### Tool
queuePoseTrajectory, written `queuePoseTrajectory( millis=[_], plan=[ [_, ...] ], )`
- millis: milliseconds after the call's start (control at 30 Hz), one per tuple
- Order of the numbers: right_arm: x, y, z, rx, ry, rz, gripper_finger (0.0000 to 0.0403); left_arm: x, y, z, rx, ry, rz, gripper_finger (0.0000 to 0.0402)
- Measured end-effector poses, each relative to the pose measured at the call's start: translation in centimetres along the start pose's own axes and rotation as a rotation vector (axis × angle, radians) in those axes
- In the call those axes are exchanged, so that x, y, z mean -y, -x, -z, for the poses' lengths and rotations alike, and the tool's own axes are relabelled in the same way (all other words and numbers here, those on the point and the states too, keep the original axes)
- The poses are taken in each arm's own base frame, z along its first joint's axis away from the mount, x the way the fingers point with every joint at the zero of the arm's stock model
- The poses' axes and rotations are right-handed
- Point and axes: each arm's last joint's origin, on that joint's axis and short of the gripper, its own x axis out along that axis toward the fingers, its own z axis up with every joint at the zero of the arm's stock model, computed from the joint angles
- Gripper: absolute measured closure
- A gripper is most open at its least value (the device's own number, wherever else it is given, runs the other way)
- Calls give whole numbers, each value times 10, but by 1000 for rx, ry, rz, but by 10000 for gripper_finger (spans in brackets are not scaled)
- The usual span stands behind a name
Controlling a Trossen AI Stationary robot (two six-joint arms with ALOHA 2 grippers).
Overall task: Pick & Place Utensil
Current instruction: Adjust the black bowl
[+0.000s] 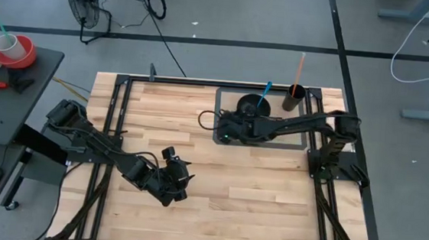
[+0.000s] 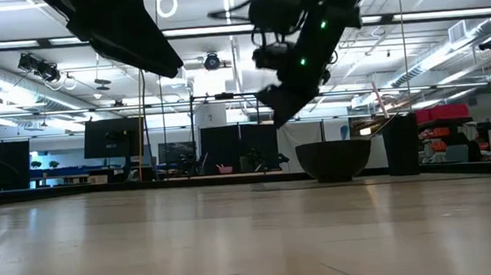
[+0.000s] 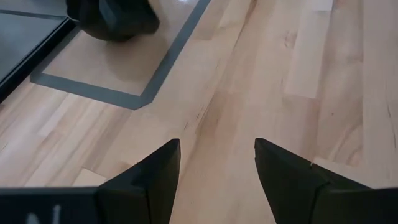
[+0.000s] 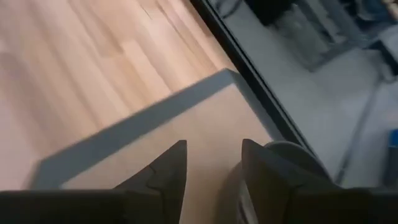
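Note:
A black bowl [image 1: 249, 105] sits inside a grey taped rectangle [image 1: 220, 97] on the table's far right part. A blue-handled utensil [image 1: 266, 90] leans out over the bowl's rim. Beside the bowl stands a dark cup [image 1: 292, 98] with a long orange utensil [image 1: 300, 68] upright in it. My right gripper [image 1: 224, 128] hovers open and empty above the rectangle's left near corner, just left of the bowl [image 4: 292, 157]. My left gripper [image 1: 179, 185] is open and empty over the bare wood near the table's middle. In the low view the right gripper [image 2: 280, 110] hangs well above the bowl [image 2: 335, 159].
Black metal frame rails [image 1: 122, 90] run along the table's left, right and far sides. Bare wood [image 1: 254, 200] lies between the two grippers and toward the near edge. A side bench on the left carries a red bowl and a white cup.

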Motion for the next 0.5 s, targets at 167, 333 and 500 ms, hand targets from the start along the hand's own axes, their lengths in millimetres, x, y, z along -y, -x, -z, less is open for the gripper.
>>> queuePoseTrajectory(
  millis=[167,333,500],
  plan=[
    [-3,-21,5,-34,11,111,248,0,0,0,0,3,0,191],
    [13,-31,6,-65,-32,189,248,0,0,0,0,3,0,191],
    [21,-39,8,-127,-104,88,248,0,0,0,0,3,0,191]
  ],
)
